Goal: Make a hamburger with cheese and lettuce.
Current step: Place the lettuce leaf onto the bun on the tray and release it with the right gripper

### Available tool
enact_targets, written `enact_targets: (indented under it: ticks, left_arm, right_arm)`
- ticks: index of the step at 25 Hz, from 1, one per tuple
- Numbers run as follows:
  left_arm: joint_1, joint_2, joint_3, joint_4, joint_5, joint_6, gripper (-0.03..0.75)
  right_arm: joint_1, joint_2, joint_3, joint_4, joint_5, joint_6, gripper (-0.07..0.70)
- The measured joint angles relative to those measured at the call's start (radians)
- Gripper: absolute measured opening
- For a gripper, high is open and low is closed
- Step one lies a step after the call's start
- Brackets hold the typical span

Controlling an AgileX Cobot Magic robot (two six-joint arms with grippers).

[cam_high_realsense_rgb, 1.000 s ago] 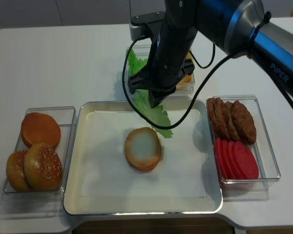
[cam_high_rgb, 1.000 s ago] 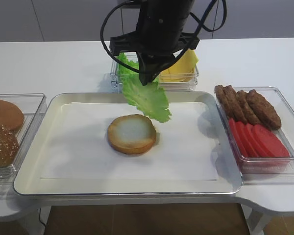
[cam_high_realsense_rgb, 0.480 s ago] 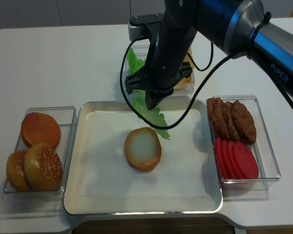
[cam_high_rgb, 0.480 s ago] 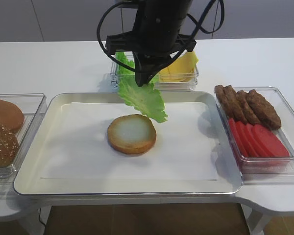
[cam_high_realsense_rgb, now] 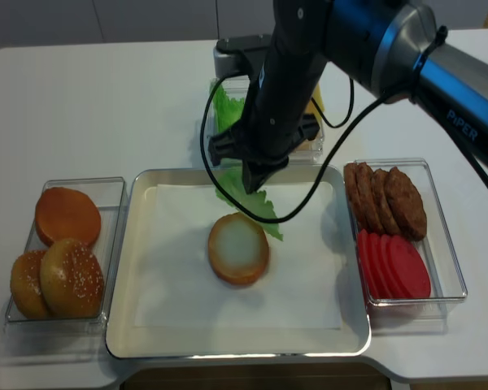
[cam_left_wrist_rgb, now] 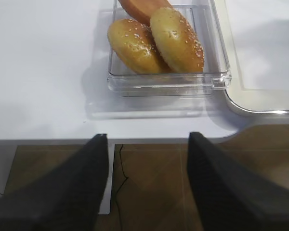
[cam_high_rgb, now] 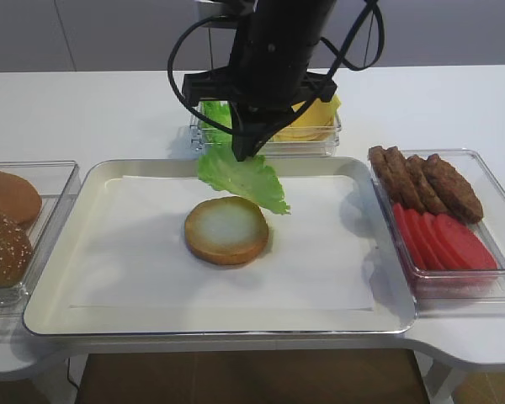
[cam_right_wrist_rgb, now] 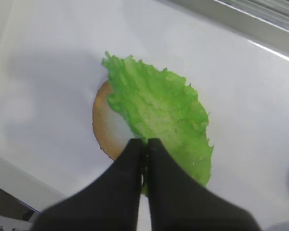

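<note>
The right gripper's (cam_right_wrist_rgb: 143, 147) jaws pinch the frilled bright green lettuce leaf (cam_high_rgb: 241, 175) by its edge; over the last second it has drifted left across frame centre, now overhanging the pale round bun half (cam_high_rgb: 226, 229), so release looks close.

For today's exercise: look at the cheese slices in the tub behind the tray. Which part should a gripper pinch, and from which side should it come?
Probably the raised free edge of the top slice of the cheese. The slices lie fanned in the clear tub, whose walls block a low sideways approach, so coming down from above looks best. For now the right gripper is shut on the lettuce.
</note>
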Motion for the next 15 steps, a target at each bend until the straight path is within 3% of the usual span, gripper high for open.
enact_targets:
  ticks: [15]
  left_arm:
    - [0.000, 0.000, 0.000, 0.000, 0.000, 0.000, 0.391]
  right_arm:
    - [0.041, 0.000, 0.007, 0.043, -0.002, 0.002, 0.031]
